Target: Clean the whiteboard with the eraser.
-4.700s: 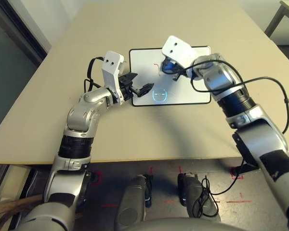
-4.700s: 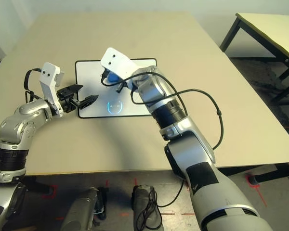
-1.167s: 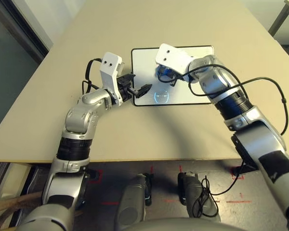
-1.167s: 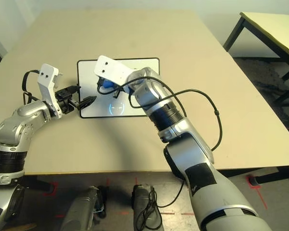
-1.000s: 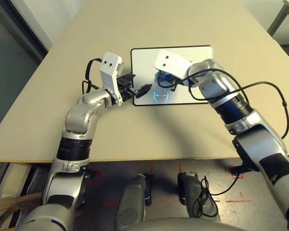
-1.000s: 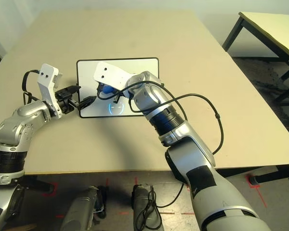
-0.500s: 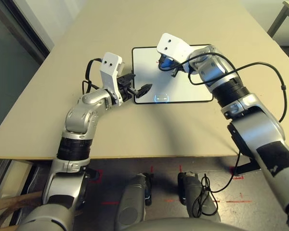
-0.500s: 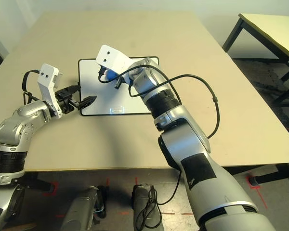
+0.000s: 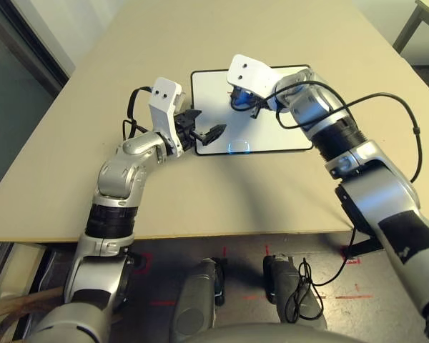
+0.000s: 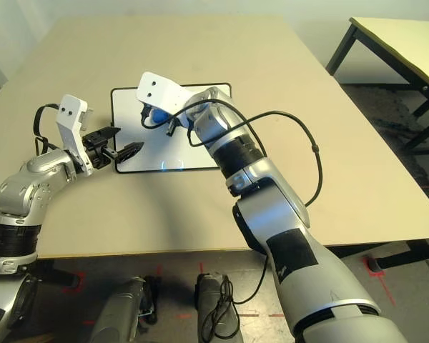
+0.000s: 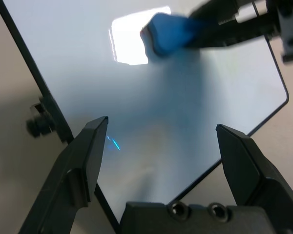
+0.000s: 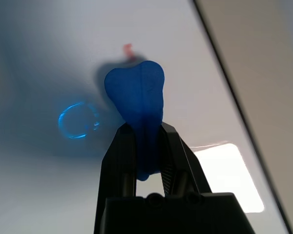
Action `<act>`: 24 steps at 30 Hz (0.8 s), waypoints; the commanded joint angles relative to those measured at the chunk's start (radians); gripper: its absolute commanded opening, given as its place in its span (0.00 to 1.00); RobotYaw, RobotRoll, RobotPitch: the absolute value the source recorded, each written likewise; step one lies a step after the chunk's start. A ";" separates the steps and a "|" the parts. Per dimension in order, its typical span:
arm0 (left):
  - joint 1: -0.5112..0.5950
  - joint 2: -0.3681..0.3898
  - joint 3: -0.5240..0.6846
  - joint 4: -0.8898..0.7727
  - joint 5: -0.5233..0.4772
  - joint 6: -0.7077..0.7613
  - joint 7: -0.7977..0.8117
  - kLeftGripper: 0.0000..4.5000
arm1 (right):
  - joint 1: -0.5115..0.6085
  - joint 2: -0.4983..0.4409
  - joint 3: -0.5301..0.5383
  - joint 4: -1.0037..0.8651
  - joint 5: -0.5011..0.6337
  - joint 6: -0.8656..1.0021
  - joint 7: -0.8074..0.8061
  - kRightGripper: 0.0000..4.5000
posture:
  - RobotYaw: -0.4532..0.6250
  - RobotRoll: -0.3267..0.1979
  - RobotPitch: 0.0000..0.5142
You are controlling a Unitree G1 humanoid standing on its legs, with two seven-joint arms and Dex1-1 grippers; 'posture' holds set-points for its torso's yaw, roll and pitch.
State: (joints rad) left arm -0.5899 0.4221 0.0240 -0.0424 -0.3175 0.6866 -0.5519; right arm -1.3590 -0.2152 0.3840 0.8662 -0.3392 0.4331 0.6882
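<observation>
Eraser moved slightly left over the whiteboard's far middle part, a trace of red left to clean.

On the bench (image 9: 200, 207), the whiteboard (image 9: 279, 128) lies flat toward the far side, its long axis running left to right. The right gripper (image 12: 144, 146), which a second ago worked near the board's far middle, has moved slightly left. Earlier red scribbles are mostly gone; only a small red fleck (image 12: 128, 48) shows just past the eraser tip, so wiping seems nearly done. The jaws are clamped narrow on the eraser (image 12: 136, 100), whose long axis runs along the fingers, its rounded end pointing down onto the board. The left gripper (image 9: 204, 132) hovers at the board's left edge, jaws spread wide and empty.
</observation>
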 commanded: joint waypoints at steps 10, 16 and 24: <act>0.002 0.002 -0.002 -0.006 -0.002 0.005 0.004 1.00 | 0.141 -0.003 0.065 -0.167 -0.030 0.081 0.117 0.13 | 0.49 0.62 0.37; -0.003 -0.004 -0.006 -0.001 -0.002 0.002 0.005 1.00 | 0.178 -0.016 0.073 -0.258 -0.042 0.126 0.140 0.13 | 0.49 0.62 0.37; -0.006 -0.010 -0.008 0.001 0.000 0.000 0.006 1.00 | 0.067 0.015 0.012 -0.139 -0.013 0.075 0.059 0.13 | 0.48 0.62 0.37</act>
State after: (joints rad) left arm -0.5962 0.4136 0.0235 -0.0420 -0.3174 0.6863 -0.5443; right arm -1.2762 -0.2042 0.4120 0.6898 -0.3593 0.5169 0.7707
